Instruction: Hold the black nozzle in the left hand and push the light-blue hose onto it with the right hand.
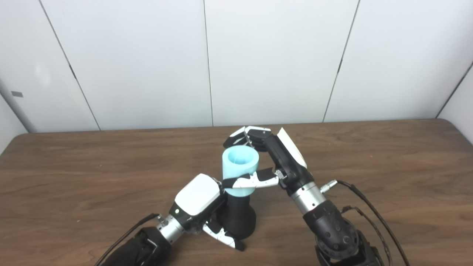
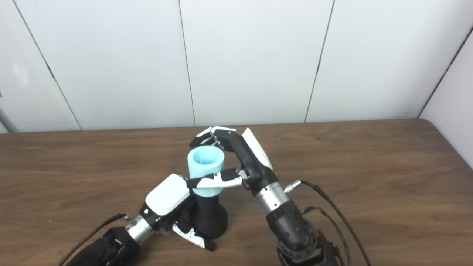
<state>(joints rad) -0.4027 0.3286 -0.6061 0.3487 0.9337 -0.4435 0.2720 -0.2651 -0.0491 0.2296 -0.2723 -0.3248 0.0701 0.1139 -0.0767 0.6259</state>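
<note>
Black nozzle (image 1: 239,218) stood upright near the middle of the table (image 1: 74,173), toward the front edge, its flared base low and its narrower neck pointing up. Light-blue hose (image 1: 240,164), a short thick tube, sat on top of the neck with its open end facing up; the hollow bore was visible from above. The lower rim of the hose overlapped the top of the nozzle; how far it was seated could not be told.

Left hand (image 1: 201,207) came in from the lower left and was closed around the nozzle body, white back of the hand uppermost, thumb (image 1: 221,236) curled under the base on the near side. Its fingers were hidden behind the nozzle.

Right hand (image 1: 275,159) reached in from the lower right and was wrapped around the hose: thumb (image 1: 255,181) laid across the near side at the lower rim, fingers (image 1: 244,135) curved round the far side above the open end. Whether the far fingertips pressed the hose could not be seen.

Cables (image 1: 366,207) ran off the right wrist over the wood. Plain white wall panels (image 1: 273,59) behind the table.
</note>
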